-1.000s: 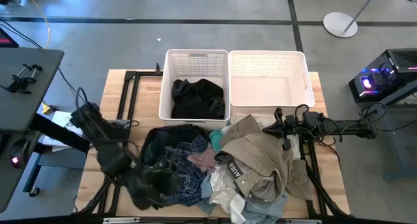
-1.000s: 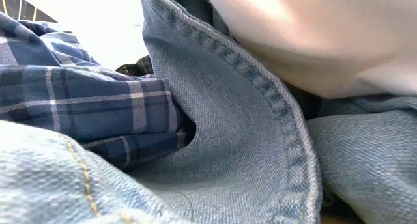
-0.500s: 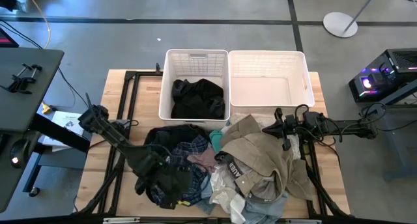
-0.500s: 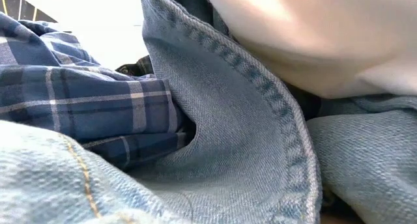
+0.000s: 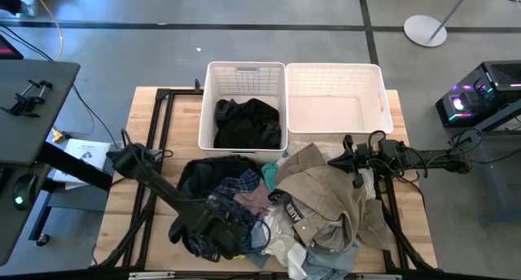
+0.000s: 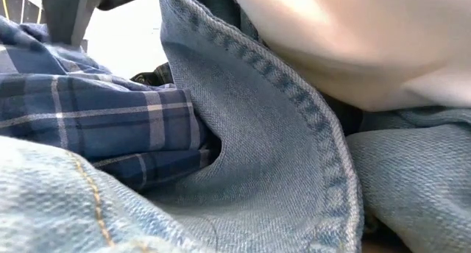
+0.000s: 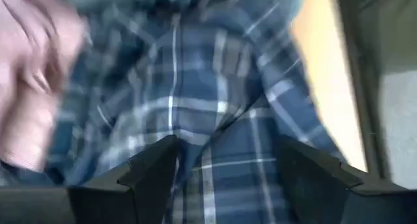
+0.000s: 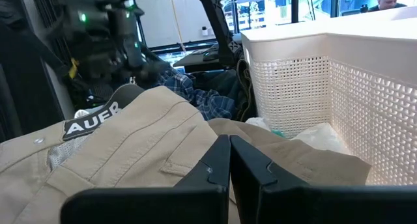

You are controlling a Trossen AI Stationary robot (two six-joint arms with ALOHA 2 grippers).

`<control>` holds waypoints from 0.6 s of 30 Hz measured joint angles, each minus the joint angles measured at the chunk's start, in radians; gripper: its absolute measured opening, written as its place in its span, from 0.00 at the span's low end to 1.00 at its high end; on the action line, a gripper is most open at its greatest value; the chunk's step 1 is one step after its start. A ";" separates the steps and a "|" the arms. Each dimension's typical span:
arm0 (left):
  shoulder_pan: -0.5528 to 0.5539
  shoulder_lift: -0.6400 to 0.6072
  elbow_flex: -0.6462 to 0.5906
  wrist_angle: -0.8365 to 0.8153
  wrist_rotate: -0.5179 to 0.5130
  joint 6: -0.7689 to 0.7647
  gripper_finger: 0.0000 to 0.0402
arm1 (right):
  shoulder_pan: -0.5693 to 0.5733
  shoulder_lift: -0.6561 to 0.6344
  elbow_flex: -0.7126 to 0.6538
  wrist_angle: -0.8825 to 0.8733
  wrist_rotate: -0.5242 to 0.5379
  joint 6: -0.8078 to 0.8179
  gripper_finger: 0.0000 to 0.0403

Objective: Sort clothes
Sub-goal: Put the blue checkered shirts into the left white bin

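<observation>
The clothes lie in a heap at the table's near middle. It holds a khaki garment (image 5: pixel 321 200), a navy plaid shirt (image 5: pixel 238 190), pink (image 5: pixel 256 200) and teal (image 5: pixel 269 176) pieces, and pale denim (image 6: pixel 257 143) under white cloth (image 6: pixel 353 40). One black garment (image 5: pixel 248 121) lies in the left basket (image 5: pixel 244 68). My left gripper (image 5: pixel 236 234) is open, low over the plaid shirt (image 7: pixel 215 94) at the heap's near left. My right gripper (image 5: pixel 356 181) is shut just over the khaki garment (image 8: pixel 130 152) at the heap's right. My left gripper points down at the plaid shirt, its fingers (image 7: pixel 150 175) spread apart with plaid cloth (image 7: pixel 225 159) showing between them. I cannot tell whether they touch it. My right gripper lies close over the khaki garment. I cannot tell whether it touches the cloth.
The right white basket (image 5: pixel 335 72) stands beside the left one at the table's far middle. Black frame rails (image 5: pixel 155 133) run along the table's left and right sides. Papers (image 5: pixel 85 150) lie at the left edge. Bare wood (image 5: pixel 175 133) shows left of the baskets.
My left gripper has moved down at the near left of the heap onto the plaid shirt. A grey part of that arm has come into the top left of the low view. The heap and my right arm have stayed still.
</observation>
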 joint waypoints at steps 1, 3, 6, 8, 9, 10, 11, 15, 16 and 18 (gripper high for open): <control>0.003 0.016 0.000 -0.013 0.000 -0.034 0.63 | 0.000 0.000 0.000 0.000 0.000 0.000 0.00; 0.016 0.047 0.000 -0.053 0.009 -0.087 0.63 | 0.000 0.000 0.000 0.000 0.000 0.000 0.00; 0.030 0.100 0.000 -0.103 0.025 -0.099 0.65 | 0.000 0.000 0.000 0.000 0.000 0.000 0.00; 0.036 0.136 0.000 -0.127 0.015 -0.094 0.66 | 0.000 0.000 0.000 0.000 0.000 0.000 0.00; 0.036 0.152 0.001 -0.139 0.011 -0.086 0.66 | 0.000 0.000 0.000 0.000 0.000 0.000 0.00; 0.035 0.171 0.002 -0.154 0.010 -0.070 0.65 | 0.000 0.000 0.000 0.000 0.000 0.000 0.00; 0.035 0.189 0.003 -0.165 0.006 -0.048 0.64 | 0.000 0.000 0.000 0.000 0.000 0.000 0.00; 0.017 0.240 0.005 -0.176 -0.002 0.038 0.49 | 0.000 0.000 0.000 0.000 0.000 0.000 0.00; 0.016 0.246 0.005 -0.181 0.014 0.058 0.42 | 0.000 0.000 0.000 0.000 0.000 0.000 0.00; 0.016 0.250 0.005 -0.186 0.035 0.071 0.26 | 0.000 0.000 0.000 0.000 0.000 0.000 0.00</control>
